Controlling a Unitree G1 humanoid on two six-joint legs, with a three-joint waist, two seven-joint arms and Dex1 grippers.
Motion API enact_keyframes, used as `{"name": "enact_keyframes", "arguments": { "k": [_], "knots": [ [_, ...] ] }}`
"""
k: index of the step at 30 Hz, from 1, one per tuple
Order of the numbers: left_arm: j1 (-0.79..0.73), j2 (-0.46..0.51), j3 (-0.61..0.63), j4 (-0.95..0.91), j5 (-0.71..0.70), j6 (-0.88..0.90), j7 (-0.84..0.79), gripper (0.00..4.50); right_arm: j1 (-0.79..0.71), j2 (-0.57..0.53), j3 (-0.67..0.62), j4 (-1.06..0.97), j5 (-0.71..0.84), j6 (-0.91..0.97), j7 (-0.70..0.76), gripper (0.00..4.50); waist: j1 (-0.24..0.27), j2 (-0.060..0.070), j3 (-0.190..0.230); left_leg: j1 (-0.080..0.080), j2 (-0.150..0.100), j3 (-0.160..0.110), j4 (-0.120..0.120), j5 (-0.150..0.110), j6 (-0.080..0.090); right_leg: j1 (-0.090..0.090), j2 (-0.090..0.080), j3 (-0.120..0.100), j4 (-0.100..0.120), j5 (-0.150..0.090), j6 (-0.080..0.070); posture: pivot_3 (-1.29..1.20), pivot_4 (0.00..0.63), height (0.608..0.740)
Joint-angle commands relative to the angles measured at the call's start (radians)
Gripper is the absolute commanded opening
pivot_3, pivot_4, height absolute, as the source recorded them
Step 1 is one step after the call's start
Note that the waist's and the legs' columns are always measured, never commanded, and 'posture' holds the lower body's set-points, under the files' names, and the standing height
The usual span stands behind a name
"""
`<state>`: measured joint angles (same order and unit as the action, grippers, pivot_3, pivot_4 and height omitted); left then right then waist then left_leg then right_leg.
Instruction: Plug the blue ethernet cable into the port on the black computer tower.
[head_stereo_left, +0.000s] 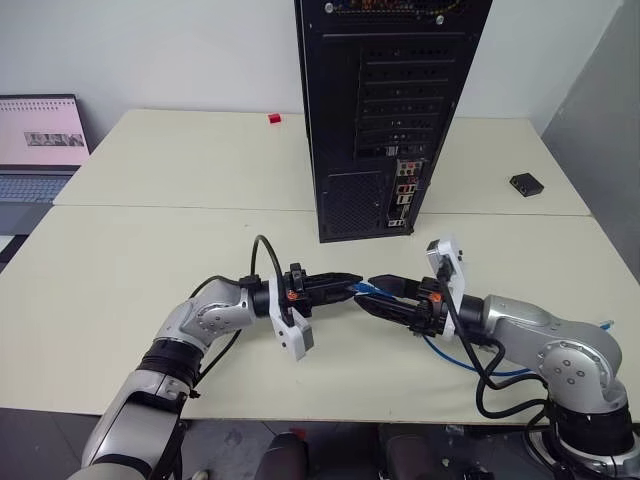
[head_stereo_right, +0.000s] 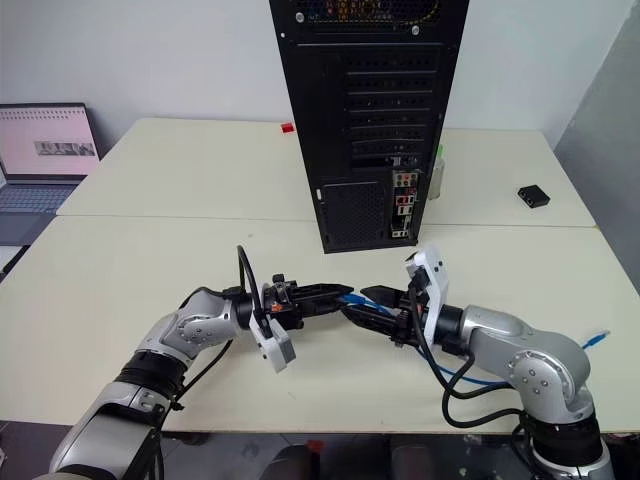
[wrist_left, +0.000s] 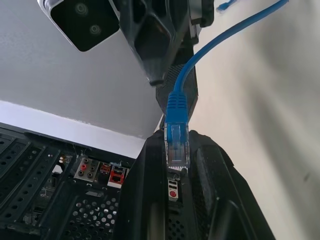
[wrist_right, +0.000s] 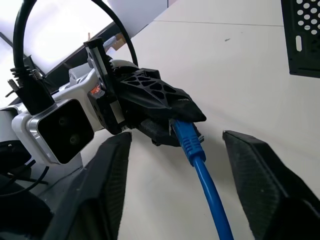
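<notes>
The left gripper (head_stereo_left: 348, 286) was clamped on the plug end of the blue ethernet cable (wrist_left: 176, 131), the cord running toward 3 o'clock between the parted fingers of the right gripper (wrist_right: 175, 150), which held nothing. The port (head_stereo_left: 402, 197) on the black computer tower (head_stereo_left: 385, 110) lay at about 1 o'clock from that plug, nearer the left arm's grip than anything the right held.

Bright, even indoor light, soft faint shadows, head views sharp, wrist views slightly soft close up
</notes>
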<state>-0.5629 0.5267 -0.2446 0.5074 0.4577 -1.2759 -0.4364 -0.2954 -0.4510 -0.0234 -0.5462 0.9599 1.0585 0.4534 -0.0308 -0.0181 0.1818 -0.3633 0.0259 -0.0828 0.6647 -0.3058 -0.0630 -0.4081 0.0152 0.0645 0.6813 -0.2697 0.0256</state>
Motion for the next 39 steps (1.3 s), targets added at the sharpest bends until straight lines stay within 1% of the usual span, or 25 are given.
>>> {"name": "enact_keyframes", "arguments": {
  "k": [1,3,7,10,18,21,23,24,25,30,31,32,33,34,36,38,39],
  "knots": [
    [-0.017,0.015,-0.003,-0.017,0.005,-0.008,0.033,0.3,-0.02,-0.005,-0.004,-0.009,0.0,-0.024,0.006,2.15,0.0,0.0,0.0,0.0,0.0,0.0,0.0,0.0,0.0,0.0,0.0,0.0,0.0,0.0,0.0,0.0,0.15,0.74],
    [-0.018,0.016,-0.005,-0.017,0.008,-0.005,0.043,0.3,-0.022,-0.005,-0.004,-0.006,0.0,-0.026,0.006,1.58,0.0,0.0,0.0,0.0,0.0,0.0,0.0,0.0,0.0,0.0,0.0,0.0,0.0,0.0,0.0,0.0,0.15,0.74],
    [-0.018,0.017,-0.005,-0.019,0.019,-0.002,0.06,0.3,-0.024,-0.007,-0.004,-0.002,0.0,-0.026,0.008,0.58,0.0,0.0,0.0,0.0,0.0,0.0,0.0,0.0,0.0,0.0,0.0,0.0,0.0,0.0,0.0,0.0,0.15,0.74],
    [-0.02,0.015,-0.001,-0.021,0.031,-0.002,0.076,0.3,-0.025,-0.009,-0.005,0.0,0.003,-0.026,0.008,0.05,0.0,0.0,0.0,0.0,0.0,0.0,0.0,0.0,0.0,0.0,0.0,0.0,0.0,0.0,0.0,0.0,0.15,0.74],
    [-0.026,0.01,0.001,-0.02,0.068,0.007,0.118,0.3,-0.027,-0.017,-0.012,0.003,0.018,-0.018,0.01,0.0,0.0,0.0,0.0,0.0,0.0,0.0,0.0,0.0,0.0,0.0,0.0,0.0,0.0,0.0,0.0,0.0,0.15,0.74],
    [-0.03,0.014,-0.024,-0.006,0.06,0.022,0.104,0.3,-0.03,-0.019,-0.016,0.007,0.021,-0.017,0.01,0.0,0.0,0.0,0.0,0.0,0.0,0.0,0.0,0.0,0.0,0.0,0.0,0.0,0.0,0.0,0.0,0.0,0.15,0.74],
    [-0.027,0.014,-0.033,-0.001,0.025,0.032,0.099,1.0,-0.031,-0.021,-0.016,0.01,0.02,-0.018,0.011,0.0,0.0,0.0,0.0,0.0,0.0,0.0,0.0,0.0,0.0,0.0,0.0,0.0,0.0,0.0,0.0,0.0,0.15,0.74],
    [-0.027,0.015,-0.038,-0.001,0.012,0.038,0.096,1.12,-0.032,-0.023,-0.016,0.011,0.019,-0.018,0.011,0.0,0.0,0.0,0.0,0.0,0.0,0.0,0.0,0.0,0.0,0.0,0.0,0.0,0.0,0.0,0.0,0.0,0.15,0.74],
    [-0.027,0.017,-0.046,0.001,-0.002,0.053,0.085,1.44,-0.032,-0.024,-0.016,0.011,0.017,-0.019,0.01,0.0,0.0,0.0,0.0,0.0,0.0,0.0,0.0,0.0,0.0,0.0,0.0,0.0,0.0,0.0,0.0,0.0,0.15,0.74],
    [-0.014,0.029,-0.078,0.008,-0.097,0.117,0.024,2.53,-0.029,-0.031,-0.016,0.012,0.003,-0.029,0.009,0.0,0.0,0.0,0.0,0.0,0.0,0.0,0.0,0.0,0.0,0.0,0.0,0.0,0.0,0.0,0.0,0.0,0.15,0.74],
    [-0.004,0.031,-0.077,0.006,-0.135,0.148,0.007,2.77,-0.027,-0.032,-0.018,0.01,-0.003,-0.034,0.006,0.0,0.0,0.0,0.0,0.0,0.0,0.0,0.0,0.0,0.0,0.0,0.0,0.0,0.0,0.0,0.0,0.0,0.15,0.74],
    [0.004,0.033,-0.075,0.003,-0.167,0.171,-0.007,2.9,-0.026,-0.033,-0.02,0.01,-0.008,-0.039,0.003,0.0,0.0,0.0,0.0,0.0,0.0,0.0,0.0,0.0,0.0,0.0,0.0,0.0,0.0,0.0,0.0,0.0,0.15,0.74],
    [0.014,0.038,-0.079,-0.004,-0.214,0.202,-0.036,3.2,-0.025,-0.034,-0.025,0.009,-0.016,-0.047,-0.001,0.0,-0.001,0.0,0.0,0.0,0.0,0.0,0.0,0.0,0.0,0.0,0.0,0.0,0.0,0.0,0.0,0.0,0.15,0.74],
    [0.027,0.044,-0.084,-0.017,-0.263,0.237,-0.072,3.38,-0.024,-0.036,-0.031,0.008,-0.025,-0.056,-0.006,0.0,-0.001,0.0,0.0,0.0,0.0,0.0,0.0,0.0,0.0,0.0,0.0,0.0,0.0,0.0,0.0,0.0,0.15,0.74],
    [0.108,0.048,-0.082,-0.156,-0.476,0.48,-0.185,3.41,-0.02,-0.034,-0.054,-0.01,-0.088,-0.109,-0.054,0.0,-0.001,0.0,0.0,0.0,0.0,0.0,0.0,0.0,0.0,0.0,0.0,0.0,0.0,0.0,0.0,0.0,0.15,0.74],
    [0.169,0.049,-0.069,-0.291,-0.61,0.687,-0.243,3.41,-0.017,-0.021,-0.069,-0.023,-0.14,-0.15,-0.103,0.0,-0.003,0.0,0.0,0.0,0.0,0.0,0.0,0.0,0.0,0.0,0.0,0.0,0.0,0.0,0.0,0.0,0.15,0.74],
    [0.192,0.044,-0.063,-0.372,-0.665,0.819,-0.241,3.41,-0.019,-0.024,-0.055,-0.03,-0.2,-0.184,-0.132,0.0,-0.003,0.0,0.0,0.0,0.001,0.0,0.0,0.0,0.0,0.0,0.0,0.0,0.0,0.0,0.0,0.0,0.15,0.74]
  ]
}}
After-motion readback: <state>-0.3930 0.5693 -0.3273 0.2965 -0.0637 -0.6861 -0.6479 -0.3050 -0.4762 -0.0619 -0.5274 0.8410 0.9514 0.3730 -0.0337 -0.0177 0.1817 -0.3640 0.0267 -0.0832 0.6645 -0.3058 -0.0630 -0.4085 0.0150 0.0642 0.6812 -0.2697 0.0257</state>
